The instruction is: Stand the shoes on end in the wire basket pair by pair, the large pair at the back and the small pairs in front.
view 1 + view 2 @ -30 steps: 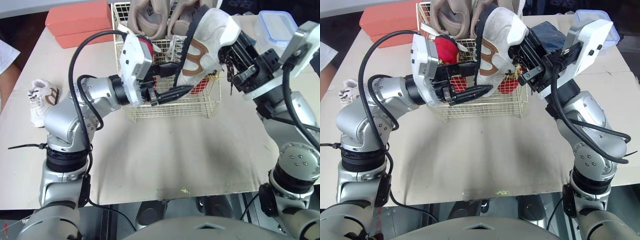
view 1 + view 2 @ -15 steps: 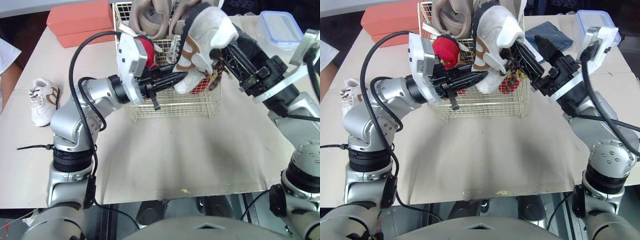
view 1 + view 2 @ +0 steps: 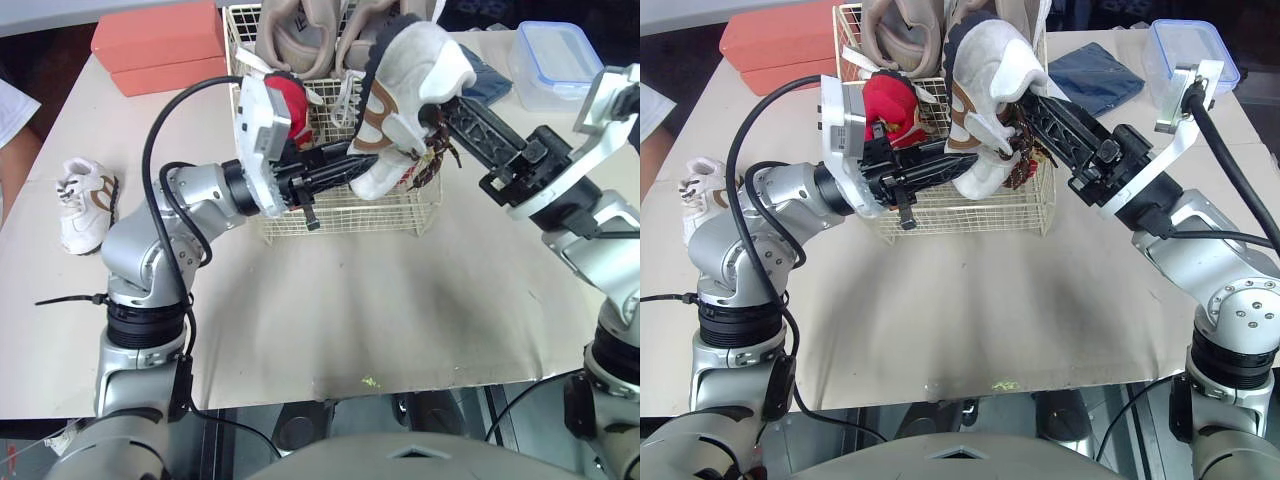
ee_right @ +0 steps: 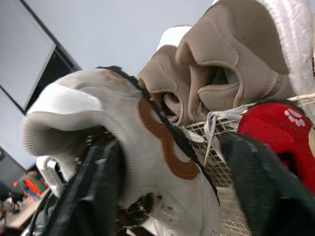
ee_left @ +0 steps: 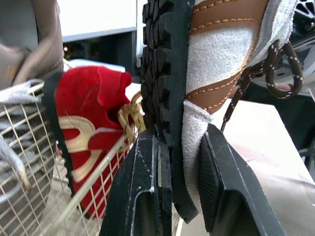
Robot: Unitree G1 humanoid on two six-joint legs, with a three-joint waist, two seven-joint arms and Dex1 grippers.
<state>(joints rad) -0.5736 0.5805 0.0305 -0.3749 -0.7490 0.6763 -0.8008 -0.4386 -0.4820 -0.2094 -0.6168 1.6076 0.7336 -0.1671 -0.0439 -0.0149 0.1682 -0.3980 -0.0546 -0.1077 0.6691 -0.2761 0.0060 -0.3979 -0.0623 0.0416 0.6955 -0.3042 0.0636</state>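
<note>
White shoe [image 3: 410,110] upper centre, toe-down over front right of wire basket [image 3: 340,215], not yet seated; left hand [image 5: 181,135] clamped across sole and upper, steering it upright; right hand [image 4: 172,147] fingers apart, straddling heel collar, probably regripping; tan large pair [image 3: 300,35] fills back, red shoe [image 3: 290,95] front left; apparent mate [image 3: 85,200] on worktop [image 3: 380,300], left edge; against half-second earlier: right arm drawn back rightward, shoe slightly lower.

No lettering is legible; the red shoe [image 4: 275,135] bears a white paw-print mark [image 4: 294,115].
</note>
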